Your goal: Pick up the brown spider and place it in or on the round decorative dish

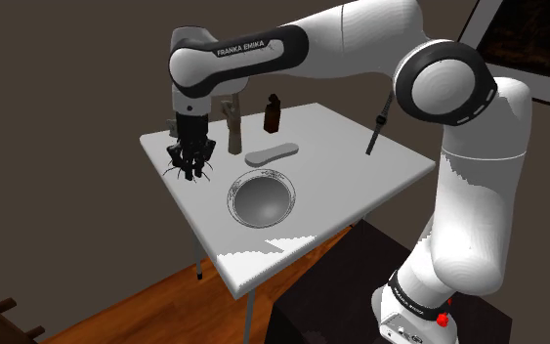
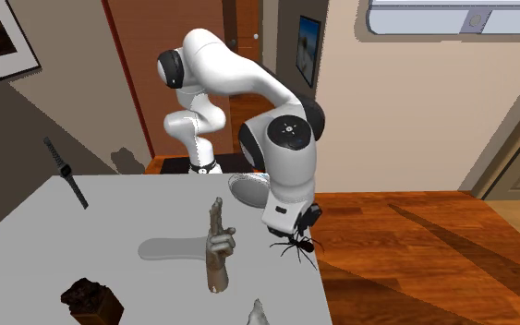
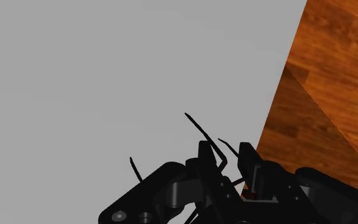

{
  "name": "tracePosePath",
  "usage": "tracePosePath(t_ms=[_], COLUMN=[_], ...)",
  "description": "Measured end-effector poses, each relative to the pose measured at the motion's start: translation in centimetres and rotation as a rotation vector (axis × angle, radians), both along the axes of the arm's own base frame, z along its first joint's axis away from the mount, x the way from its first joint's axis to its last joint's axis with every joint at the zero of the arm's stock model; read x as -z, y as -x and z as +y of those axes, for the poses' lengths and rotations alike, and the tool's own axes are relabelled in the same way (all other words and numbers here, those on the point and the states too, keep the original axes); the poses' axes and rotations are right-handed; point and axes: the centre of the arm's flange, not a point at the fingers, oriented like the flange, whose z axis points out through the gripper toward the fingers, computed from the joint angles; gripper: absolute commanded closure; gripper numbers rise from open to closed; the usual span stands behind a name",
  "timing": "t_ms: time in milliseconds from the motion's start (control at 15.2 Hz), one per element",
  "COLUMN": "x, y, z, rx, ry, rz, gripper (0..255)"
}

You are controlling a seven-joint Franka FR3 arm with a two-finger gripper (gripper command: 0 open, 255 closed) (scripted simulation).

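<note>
Spindly dark spider (image 1: 190, 168) in fingers (image 3: 248, 158), round dish (image 1: 261, 200)

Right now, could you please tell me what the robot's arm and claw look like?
The arm is built of rounded, glossy white segments with dark grey joint rings. A dark band along one link carries white FRANKA EMIKA lettering. A small red mark sits near its base. The claw is all black, with two short fingers.
</note>
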Motion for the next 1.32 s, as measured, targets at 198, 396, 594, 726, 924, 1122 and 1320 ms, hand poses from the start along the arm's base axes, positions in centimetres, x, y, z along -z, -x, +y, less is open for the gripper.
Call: tracePosePath(t_ms=[198, 396, 594, 726, 924, 1122, 1320], x=[-1.5, -3.1, -4.7, -5.8, -7.3, -9.0, -10.3], y=[0.0, 0.0, 0.0, -0.1, 0.0, 0.0, 0.5], z=[-0.1, 0.0, 0.0, 0.0, -0.1, -0.1, -0.4], rx=[0.0, 0.0, 0.0, 0.0, 0.0, 0.0, 0.0], ry=[0.0, 0.0, 0.0, 0.0, 0.0, 0.0, 0.0], rz=[0.0, 0.0, 0.0, 0.0, 0.0, 0.0, 0.0], gripper=[255, 255, 255, 255, 255, 255, 255])
